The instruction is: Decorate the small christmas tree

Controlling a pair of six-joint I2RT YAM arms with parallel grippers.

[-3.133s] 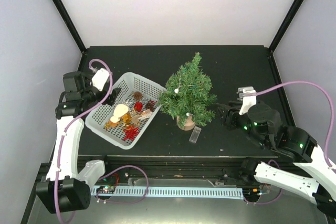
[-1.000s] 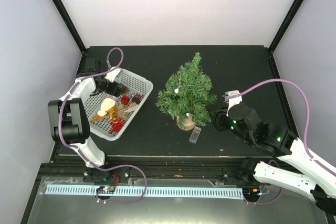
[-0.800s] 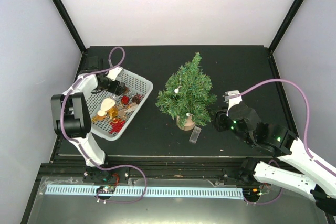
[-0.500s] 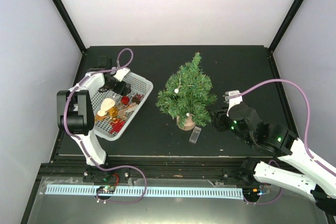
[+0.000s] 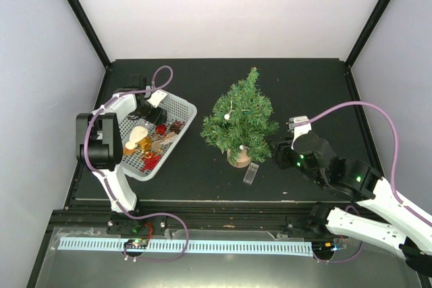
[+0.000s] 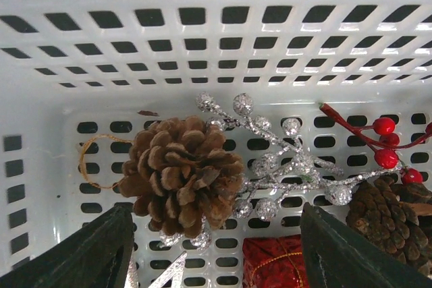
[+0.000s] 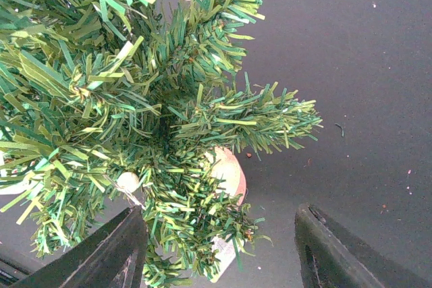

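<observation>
The small christmas tree [image 5: 241, 118] stands mid-table on a round wooden base [image 5: 238, 158], with white beads on it. My right gripper [image 5: 278, 152] is open just right of the base; in its wrist view the branches [image 7: 135, 112] and base [image 7: 226, 170] lie between the jaws of the gripper [image 7: 223, 261]. My left gripper [image 5: 150, 109] is open inside the far corner of the white basket [image 5: 179, 101]. Its wrist view has the gripper [image 6: 216, 261] over a brown pine cone [image 6: 181, 173], a silver berry sprig [image 6: 283, 166] and a red gift box [image 6: 280, 264].
The basket wall [image 6: 202, 32] rises close ahead of the left gripper. Red berries [image 6: 385, 143] and a second pine cone [image 6: 391, 217] lie to the right. A small clear piece [image 5: 250, 173] lies on the table in front of the tree base.
The basket has shifted left and turned. My left arm has swung into its far corner and crept right. My right gripper has moved a little lower beside the tree base.
</observation>
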